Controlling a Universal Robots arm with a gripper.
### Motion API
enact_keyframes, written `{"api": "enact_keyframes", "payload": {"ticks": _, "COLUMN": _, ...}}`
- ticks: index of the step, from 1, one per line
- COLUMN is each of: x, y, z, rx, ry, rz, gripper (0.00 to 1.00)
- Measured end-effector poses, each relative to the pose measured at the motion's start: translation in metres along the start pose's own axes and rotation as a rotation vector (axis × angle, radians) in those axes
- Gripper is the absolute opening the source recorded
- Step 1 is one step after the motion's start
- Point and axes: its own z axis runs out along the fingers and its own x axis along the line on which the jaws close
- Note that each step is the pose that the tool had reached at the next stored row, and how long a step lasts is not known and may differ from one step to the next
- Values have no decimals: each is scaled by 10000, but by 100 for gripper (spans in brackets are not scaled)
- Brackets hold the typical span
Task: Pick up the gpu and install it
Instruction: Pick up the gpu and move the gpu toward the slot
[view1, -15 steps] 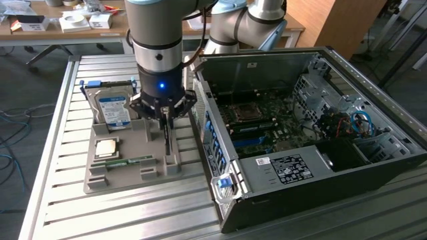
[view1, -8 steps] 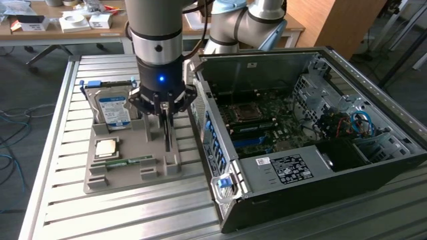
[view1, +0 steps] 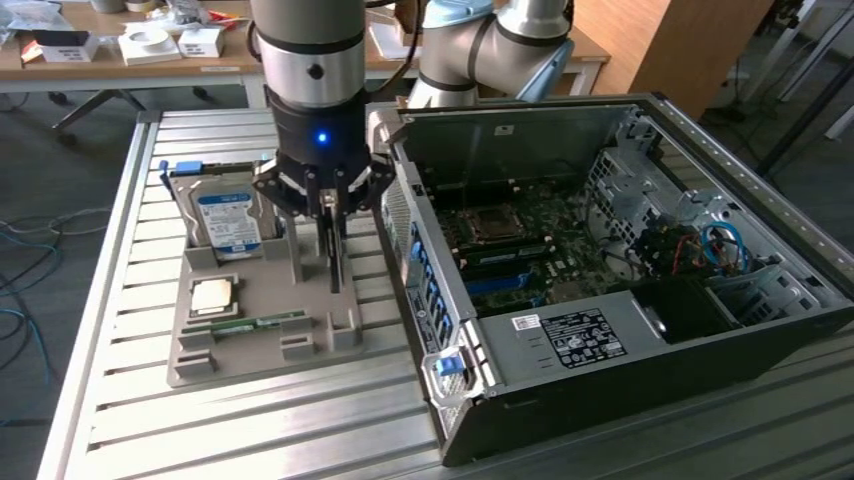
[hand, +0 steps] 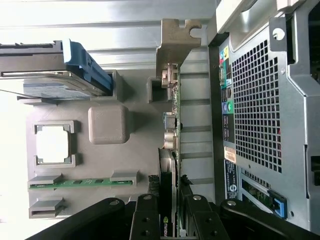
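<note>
The gpu (view1: 334, 255) is a thin dark card held on edge above the grey holder tray (view1: 267, 300), just beside the open computer case (view1: 601, 250). My gripper (view1: 330, 205) comes straight down on its top edge. In the wrist view the gpu (hand: 170, 130) is edge-on, its pale metal bracket (hand: 175, 40) at the far end. There my gripper (hand: 168, 220) has a black finger pressed against each face of the card, so it is shut on the card. The card's lower edge is clear above the tray's slot.
The tray holds a silver hard drive (view1: 227, 220) with a blue-white label, a square processor (view1: 214, 295) and a green memory stick (view1: 247, 325). The case lies open with its motherboard (view1: 534, 250) facing up. Its perforated rear wall (hand: 265, 100) stands close beside the card.
</note>
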Motion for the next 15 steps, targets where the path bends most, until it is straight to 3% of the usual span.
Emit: {"api": "enact_keyframes", "payload": {"ticks": 15, "x": -11, "y": 22, "z": -375, "rx": -1, "ry": -1, "rz": 1, "gripper": 26}}
